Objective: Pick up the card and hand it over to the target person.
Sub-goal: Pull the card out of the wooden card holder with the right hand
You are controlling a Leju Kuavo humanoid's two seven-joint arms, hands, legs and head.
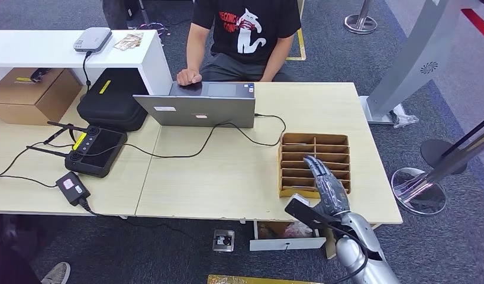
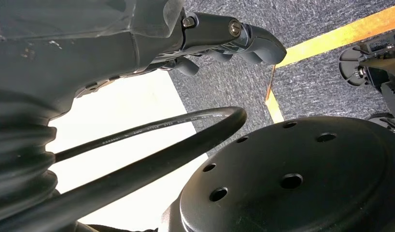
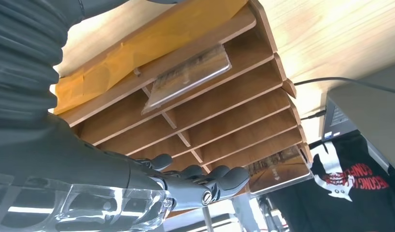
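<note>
A wooden slotted rack (image 1: 341, 142) stands on the table's right part. In the right wrist view the rack (image 3: 224, 104) holds a card in a clear sleeve (image 3: 188, 77) in one slot and a second sleeved card (image 3: 277, 166) in a slot further along. My right hand (image 1: 325, 184) hovers over the rack's near side, fingers stretched forward and holding nothing; the same hand (image 3: 186, 186) hangs just above the slots. My left hand (image 2: 234, 36) hangs beside my body over the carpet, fingers loosely bent, nothing in it. The person in a black T-shirt (image 1: 245, 35) sits across the table.
A grey laptop (image 1: 195, 109) stands open before the person, its cable trailing towards the rack. On the left table lie a black case (image 1: 112, 97), a controller with antennas (image 1: 94, 151) and a power adapter (image 1: 73, 188). A cardboard box (image 1: 32, 94) sits under a white shelf (image 1: 38, 47).
</note>
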